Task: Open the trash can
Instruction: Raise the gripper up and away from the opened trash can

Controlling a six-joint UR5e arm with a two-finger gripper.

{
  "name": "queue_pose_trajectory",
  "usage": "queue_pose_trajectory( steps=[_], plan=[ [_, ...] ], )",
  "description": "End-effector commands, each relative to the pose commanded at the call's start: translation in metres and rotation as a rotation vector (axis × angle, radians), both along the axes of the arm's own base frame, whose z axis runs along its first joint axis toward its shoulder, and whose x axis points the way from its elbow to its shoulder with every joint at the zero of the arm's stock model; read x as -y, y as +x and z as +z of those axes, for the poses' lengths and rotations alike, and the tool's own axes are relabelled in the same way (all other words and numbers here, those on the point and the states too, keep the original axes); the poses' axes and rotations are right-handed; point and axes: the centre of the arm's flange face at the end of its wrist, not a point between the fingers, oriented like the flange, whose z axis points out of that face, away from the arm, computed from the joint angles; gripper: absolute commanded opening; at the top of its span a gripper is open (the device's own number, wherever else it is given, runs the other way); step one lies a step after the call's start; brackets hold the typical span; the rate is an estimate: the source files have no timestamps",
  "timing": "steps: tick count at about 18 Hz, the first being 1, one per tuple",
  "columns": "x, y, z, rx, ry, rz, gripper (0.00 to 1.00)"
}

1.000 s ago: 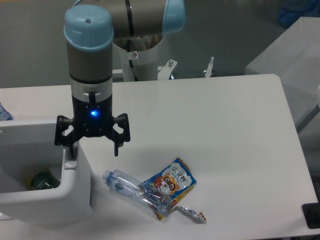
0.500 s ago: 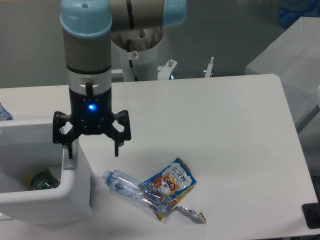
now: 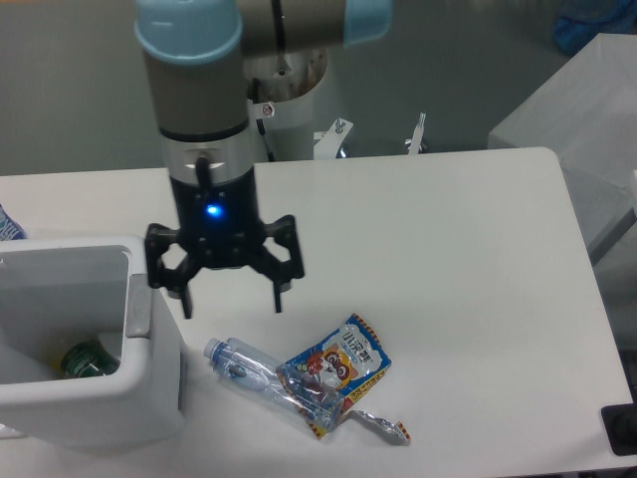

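The trash can is a boxy white bin at the lower left of the table. Its top stands open and a green item lies inside. A light-grey push tab sits on its right rim. My gripper hangs just right of the bin's right wall, above the table, with its black fingers spread wide and nothing between them. Its left fingertip is close to the tab but apart from it.
A crushed clear plastic bottle lies on the table right of the bin. A colourful snack pouch lies under its far end. A blue-patterned item peeks in at the left edge.
My gripper has moved right, away from the bin's right rim, where its left finger stood at the tab. The fingers stay open.
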Motion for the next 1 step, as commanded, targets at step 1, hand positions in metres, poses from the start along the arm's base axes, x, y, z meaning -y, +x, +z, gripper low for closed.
queue_pose_trajectory(
  steps=[1],
  plan=[
    [0.0039,-0.0032,0.0002,-0.009,-0.008,-0.012,1.0]
  ],
)
